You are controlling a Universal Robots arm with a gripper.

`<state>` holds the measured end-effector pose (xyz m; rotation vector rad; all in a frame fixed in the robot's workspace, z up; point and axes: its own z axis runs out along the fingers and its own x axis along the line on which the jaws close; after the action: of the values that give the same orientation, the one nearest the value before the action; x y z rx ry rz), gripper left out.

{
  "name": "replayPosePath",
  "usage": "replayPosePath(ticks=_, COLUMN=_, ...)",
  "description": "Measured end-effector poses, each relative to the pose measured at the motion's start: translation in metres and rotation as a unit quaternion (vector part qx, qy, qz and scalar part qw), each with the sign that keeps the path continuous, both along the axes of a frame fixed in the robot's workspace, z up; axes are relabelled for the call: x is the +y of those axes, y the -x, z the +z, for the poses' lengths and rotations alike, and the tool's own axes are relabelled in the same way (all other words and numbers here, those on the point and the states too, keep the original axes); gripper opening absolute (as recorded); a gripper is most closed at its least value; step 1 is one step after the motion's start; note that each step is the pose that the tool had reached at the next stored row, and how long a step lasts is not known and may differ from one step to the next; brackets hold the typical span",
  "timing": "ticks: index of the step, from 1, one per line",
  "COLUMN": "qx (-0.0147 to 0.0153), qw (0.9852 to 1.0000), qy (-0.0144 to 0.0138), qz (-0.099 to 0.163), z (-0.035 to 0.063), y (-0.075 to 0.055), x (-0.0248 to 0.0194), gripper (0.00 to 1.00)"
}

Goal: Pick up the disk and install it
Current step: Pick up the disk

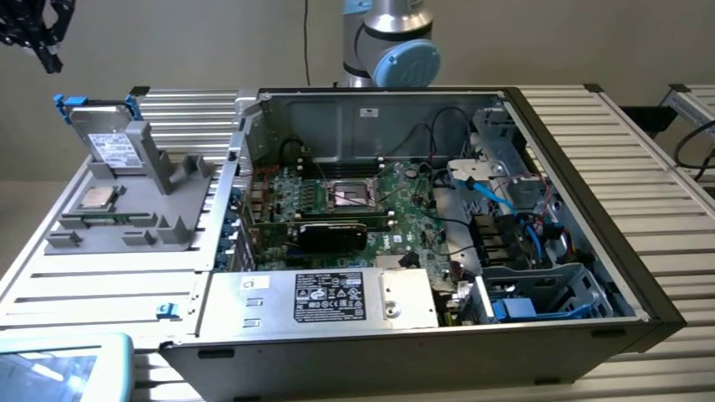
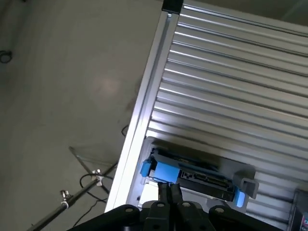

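Of the gripper (image 1: 47, 57): hangs in the air over the far corner of the table (image 1: 112, 285), on the exterior view's left. Has its jaws pressed fully together, the two black fingers (image 2: 163, 192) flat against each other. Grips nothing and touches nothing.

Of the disk (image 1: 109, 142): stands on edge in a grey fixture (image 1: 151, 213), close to the table's edge on the exterior view's left and toward that same far corner. Shows a white label on a silver face, framed by a bright blue carrier with tabs sticking up at both top corners. Sits below the gripper, clear of the fingertips, top edge facing the wrist view.

Of the small square chip (image 1: 99, 198): rests flat on the same fixture, just in front of the disk.

Of the open computer case (image 1: 447, 209): takes up the middle of the table, just beside the fixture, motherboard and blue cables exposed.
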<state>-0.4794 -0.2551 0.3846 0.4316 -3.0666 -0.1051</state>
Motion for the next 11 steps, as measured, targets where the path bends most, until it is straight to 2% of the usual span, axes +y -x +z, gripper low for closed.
replayPosePath(ticks=3, qx=-0.0008, qw=0.9996, qy=0.0000, qz=0.027, z=-0.0002, y=0.0000, x=0.0000, gripper=0.11)
replayPosePath(ticks=6, qx=-0.0017, qw=0.9985, qy=0.0000, qz=0.055, z=-0.0003, y=0.0000, x=0.0000, gripper=0.11)
replayPosePath(ticks=11, qx=-0.0036, qw=0.9950, qy=0.0000, qz=0.100, z=-0.0005, y=0.0000, x=0.0000, gripper=0.11)
